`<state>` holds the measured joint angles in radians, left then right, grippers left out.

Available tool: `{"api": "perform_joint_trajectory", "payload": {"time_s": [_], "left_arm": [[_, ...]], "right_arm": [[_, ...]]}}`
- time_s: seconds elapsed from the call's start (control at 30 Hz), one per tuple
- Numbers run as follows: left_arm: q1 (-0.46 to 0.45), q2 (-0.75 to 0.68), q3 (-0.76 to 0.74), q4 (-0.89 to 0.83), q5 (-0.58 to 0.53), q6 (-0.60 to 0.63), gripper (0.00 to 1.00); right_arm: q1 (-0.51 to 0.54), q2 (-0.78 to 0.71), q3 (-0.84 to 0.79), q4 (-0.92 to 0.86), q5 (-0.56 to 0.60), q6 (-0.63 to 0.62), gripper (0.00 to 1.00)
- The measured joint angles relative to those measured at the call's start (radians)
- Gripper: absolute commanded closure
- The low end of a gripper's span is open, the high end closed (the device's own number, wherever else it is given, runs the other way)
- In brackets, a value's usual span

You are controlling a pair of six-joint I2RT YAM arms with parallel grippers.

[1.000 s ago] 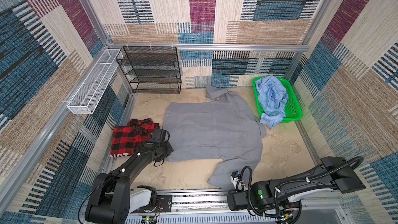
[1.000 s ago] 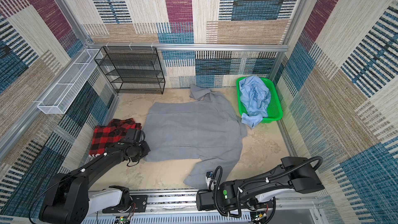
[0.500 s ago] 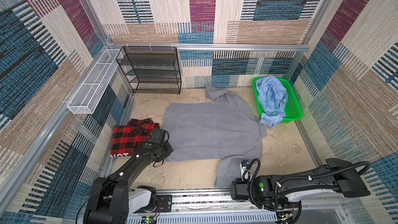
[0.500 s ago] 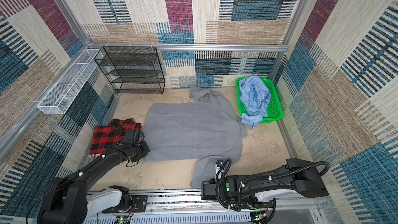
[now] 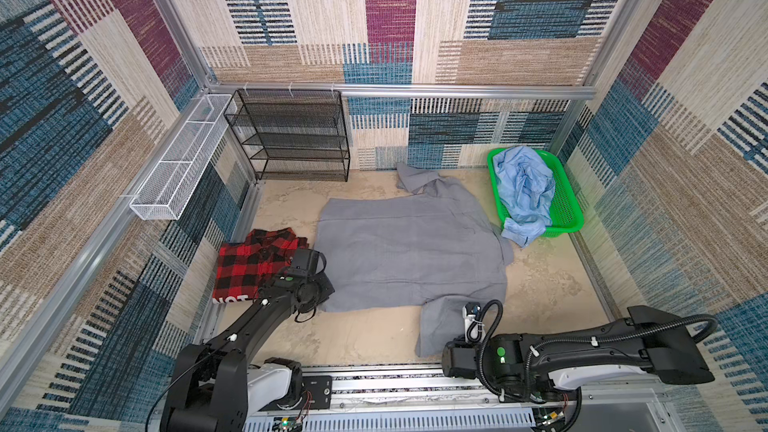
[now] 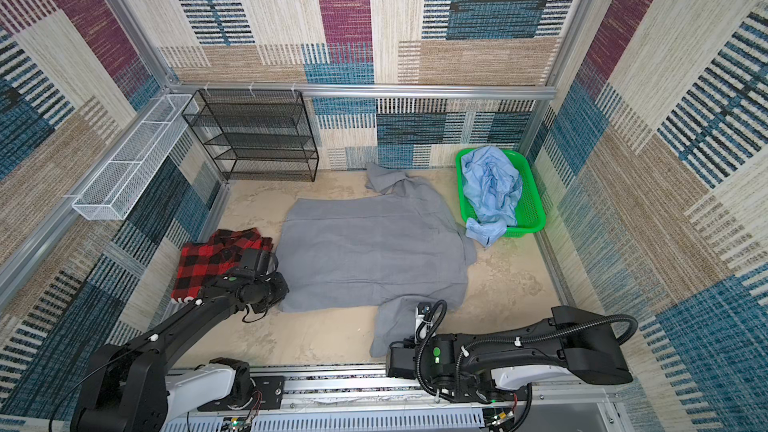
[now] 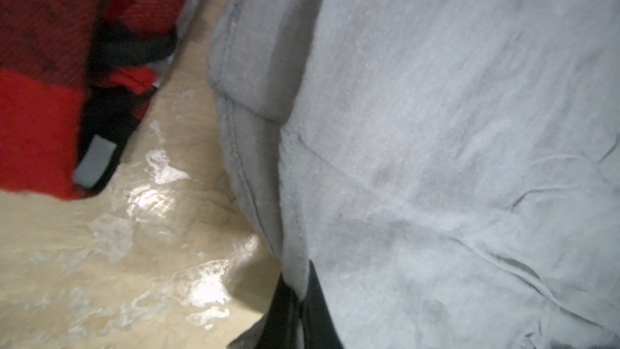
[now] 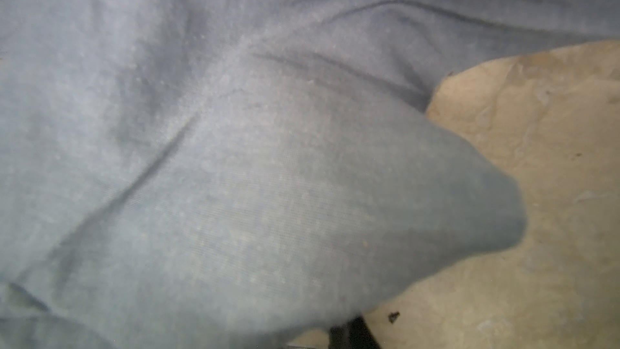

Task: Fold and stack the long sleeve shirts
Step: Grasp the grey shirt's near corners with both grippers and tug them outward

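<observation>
The plaid shirt [image 5: 253,263] lies folded at 9 o'clock on the tabletop [image 5: 365,334]. The grey shirt [image 5: 411,251] is spread flat in the middle, not folded yet. The left tool [image 7: 298,303] pinches its 8 o'clock corner. The right tool [image 5: 451,357] is at the 5 o'clock sleeve. Cloth hides it, so I cannot tell its grip. The blue shirt [image 5: 525,193] lies bunched in the basket [image 5: 569,218] at 2 o'clock.
</observation>
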<state>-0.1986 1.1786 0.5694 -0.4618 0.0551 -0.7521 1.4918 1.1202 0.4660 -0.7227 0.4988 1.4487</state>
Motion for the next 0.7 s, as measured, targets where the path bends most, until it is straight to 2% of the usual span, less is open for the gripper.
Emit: {"api": "perform_joint_trajectory", "payload": {"time_s": [0.03,0.33,0.53,0.7], "left_arm": [[0.000,-0.003,0.003,-0.004,0.000,0.000,1.00],[0.000,-0.064,0.035,-0.059,0.003,0.000,1.00],[0.000,-0.117,0.046,-0.114,0.003,-0.003,1.00],[0.003,-0.140,0.076,-0.176,0.002,-0.004,1.00]], "right_arm": [[-0.001,-0.011,-0.002,0.000,0.002,-0.005,1.00],[-0.002,-0.198,0.068,-0.142,0.026,-0.011,1.00],[-0.002,-0.332,0.209,-0.319,0.063,-0.019,1.00],[-0.002,-0.343,0.379,-0.448,0.112,-0.056,1.00]]}}
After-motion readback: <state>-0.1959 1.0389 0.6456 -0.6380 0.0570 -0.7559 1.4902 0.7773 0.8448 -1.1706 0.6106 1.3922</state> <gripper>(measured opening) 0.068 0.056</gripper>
